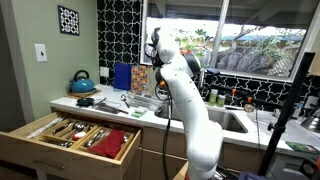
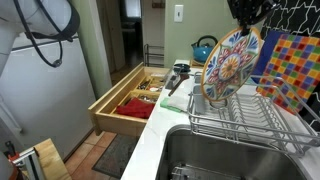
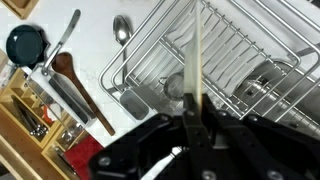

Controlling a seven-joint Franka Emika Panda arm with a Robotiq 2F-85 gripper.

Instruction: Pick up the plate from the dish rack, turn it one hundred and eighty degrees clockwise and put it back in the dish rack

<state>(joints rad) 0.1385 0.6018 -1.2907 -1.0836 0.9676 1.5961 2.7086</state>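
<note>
My gripper (image 2: 244, 26) is shut on the top rim of the plate (image 2: 228, 66), a round plate with a colourful patterned face and an orange rim. It hangs upright, with its lower edge down at the left end of the wire dish rack (image 2: 255, 122). From the wrist, the plate (image 3: 197, 55) appears edge-on as a thin pale strip. It runs up from between the black fingers of the gripper (image 3: 194, 100), over the dish rack (image 3: 255, 55). In an exterior view the dish rack (image 1: 146, 97) sits on the counter under the arm.
A chequered colourful board (image 2: 291, 66) leans at the rack's far side. The sink (image 2: 235, 158) lies in front of the rack. Beside the rack are a spoon (image 3: 121, 28), a wooden spatula (image 3: 80, 90) and a small pan (image 2: 205, 46). An open cutlery drawer (image 2: 130, 100) juts out below.
</note>
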